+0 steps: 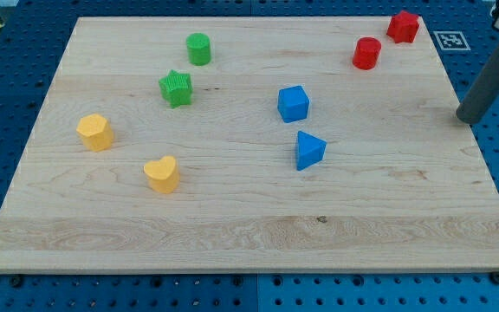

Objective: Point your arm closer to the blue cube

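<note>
While the dark rod enters from the view's upper right, my tip [467, 119] sits just off the right edge of the pale wooden surface [249, 234], well apart from every block; there is no gripper, only this bare rod. The blue cube [293, 103] rests right of centre, a blue triangular block [309, 150] just below it. At the top right stand a red cylinder [366, 53] and a red angular block [403, 26]; toward the left lie a green cylinder [198, 48], green star [176, 87], yellow hexagonal block [94, 132] and yellow heart [161, 173].
</note>
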You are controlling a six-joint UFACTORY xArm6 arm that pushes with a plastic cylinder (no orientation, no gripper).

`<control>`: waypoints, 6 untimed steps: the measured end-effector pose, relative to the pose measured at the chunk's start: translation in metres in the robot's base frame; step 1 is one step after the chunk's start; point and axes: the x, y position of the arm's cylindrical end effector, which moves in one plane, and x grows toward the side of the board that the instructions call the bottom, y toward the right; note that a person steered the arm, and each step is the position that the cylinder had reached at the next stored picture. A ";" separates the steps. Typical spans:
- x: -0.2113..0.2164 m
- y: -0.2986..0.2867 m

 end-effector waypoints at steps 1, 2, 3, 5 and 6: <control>0.006 -0.013; 0.032 -0.036; 0.054 -0.087; 0.045 -0.090; 0.034 -0.128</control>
